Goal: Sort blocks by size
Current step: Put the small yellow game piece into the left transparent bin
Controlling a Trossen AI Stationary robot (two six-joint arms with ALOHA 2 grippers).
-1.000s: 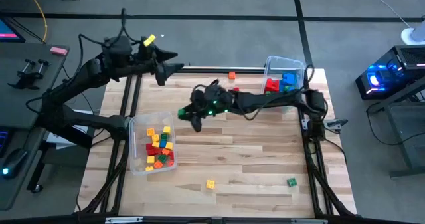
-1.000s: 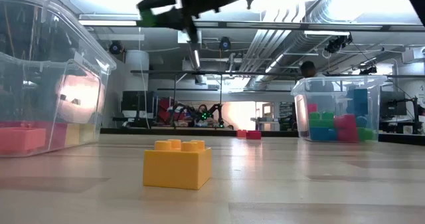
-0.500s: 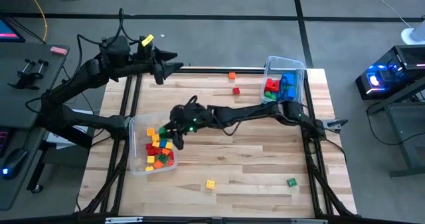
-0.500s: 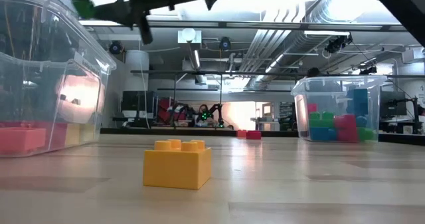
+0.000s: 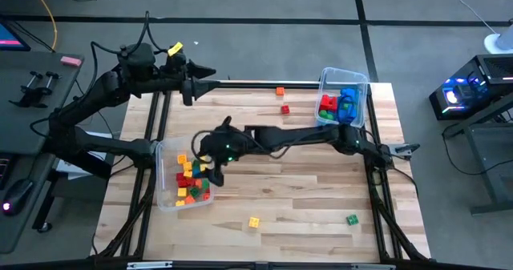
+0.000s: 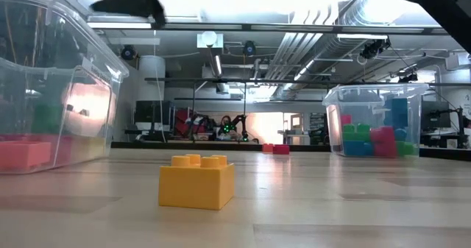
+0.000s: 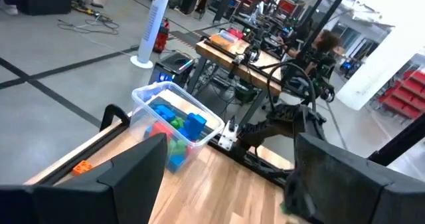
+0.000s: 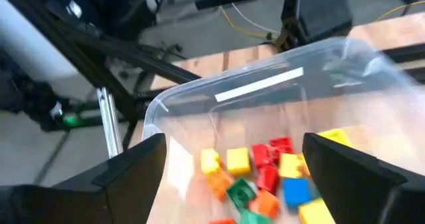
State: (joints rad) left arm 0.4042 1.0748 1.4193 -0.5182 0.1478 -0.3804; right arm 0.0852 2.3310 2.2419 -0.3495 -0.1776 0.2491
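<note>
My right gripper (image 8: 232, 163) hovers open over the clear left bin (image 5: 165, 167), with nothing between its fingers; it is also in the high view (image 5: 210, 164). Small red, yellow, orange and green blocks (image 8: 262, 174) lie on that bin's floor. The clear right bin (image 5: 355, 81) holds bigger red, blue and green blocks (image 5: 337, 103). Loose blocks rest flat on the table: yellow (image 5: 253, 221), green (image 5: 352, 219), orange (image 5: 280, 90), red (image 5: 284, 108). My left gripper (image 5: 192, 83) waits open, raised above the table's far left corner.
In the low view the yellow block (image 6: 196, 180) stands nearest, with the left bin's wall (image 6: 66, 93) and the right bin (image 6: 375, 123) on either side. Bare wood lies between the bins. A person sits at a bench in the room beyond (image 7: 325, 41).
My right gripper has travelled toward the table's left edge, from mid-table to above the left bin, carrying a small green block. It has opened and let go, and the green block is no longer at its fingers.
</note>
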